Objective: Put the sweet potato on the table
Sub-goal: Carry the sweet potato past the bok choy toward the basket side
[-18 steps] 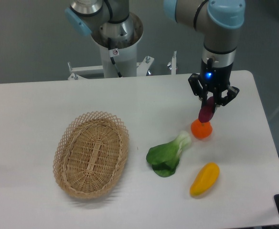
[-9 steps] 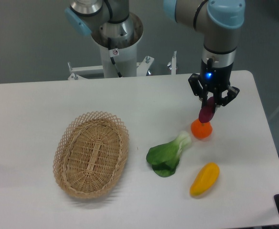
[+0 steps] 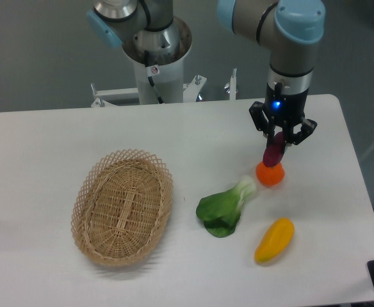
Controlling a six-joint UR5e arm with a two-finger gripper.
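The sweet potato [image 3: 273, 153] is a small dark purple tuber hanging upright from my gripper [image 3: 279, 139], which is shut on its upper end. It hangs at the right of the white table [image 3: 65, 134], its lower end just over the round orange fruit [image 3: 270, 174]; I cannot tell whether they touch.
An oval wicker basket [image 3: 122, 206] lies at the left. A green leafy vegetable [image 3: 225, 207] lies in the middle, left of the orange fruit. A yellow-orange pepper-like vegetable [image 3: 275, 240] lies near the front right. A second arm's base [image 3: 156, 57] stands behind the table.
My gripper and the sweet potato have shifted slightly left; nothing else has moved.
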